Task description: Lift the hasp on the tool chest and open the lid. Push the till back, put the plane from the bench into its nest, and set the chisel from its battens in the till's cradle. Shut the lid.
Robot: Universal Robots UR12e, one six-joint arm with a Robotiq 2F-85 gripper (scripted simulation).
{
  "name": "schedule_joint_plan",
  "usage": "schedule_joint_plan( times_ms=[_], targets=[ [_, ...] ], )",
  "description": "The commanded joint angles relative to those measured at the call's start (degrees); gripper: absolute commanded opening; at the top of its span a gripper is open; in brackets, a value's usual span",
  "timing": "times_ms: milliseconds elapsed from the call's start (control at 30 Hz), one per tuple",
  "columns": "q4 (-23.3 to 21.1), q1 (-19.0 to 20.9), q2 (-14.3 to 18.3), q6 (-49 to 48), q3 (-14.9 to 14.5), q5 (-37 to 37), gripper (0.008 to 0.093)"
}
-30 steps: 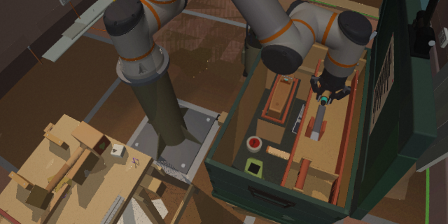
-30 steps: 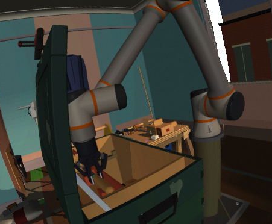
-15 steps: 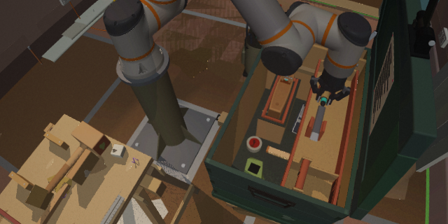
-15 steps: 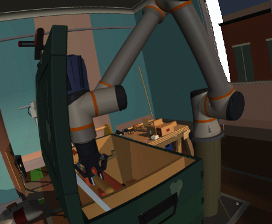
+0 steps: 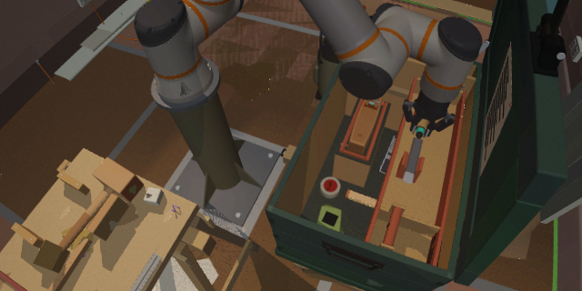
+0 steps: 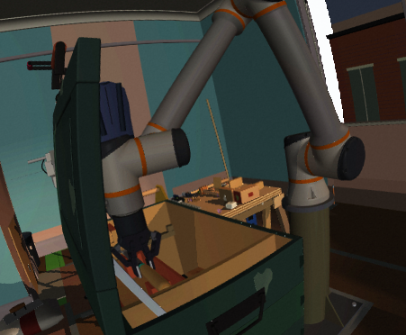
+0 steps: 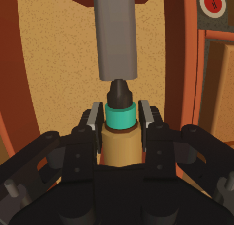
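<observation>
The chisel has a tan handle, a teal ferrule and a grey blade. It lies along the till inside the open tool chest. Its blade rests in the orange cradle. The wooden plane sits in its orange-rimmed nest on the chest floor, left of the till. The lid stands upright on the right. My gripper is over the handle end of the chisel, closed on the handle.
Left of the chest rises my arm's pedestal on its base plate. A workbench with wooden blocks stands at the lower left. On the chest floor lie a red-centred roll, a green block and a wooden strip.
</observation>
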Motion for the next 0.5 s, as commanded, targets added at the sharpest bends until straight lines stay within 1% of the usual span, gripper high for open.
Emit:
schedule_joint_plan(
  times_ms=[0,233,467],
  targets=[
    [-0.02,0.00,-0.03,0.00,-0.04,0.00,0.0080],
    [-0.01,0.00,-0.01,0.00,-0.02,0.00,0.0080],
    [-0.01,0.00,-0.01,0.00,-0.01,0.00,0.0215]
  ],
)
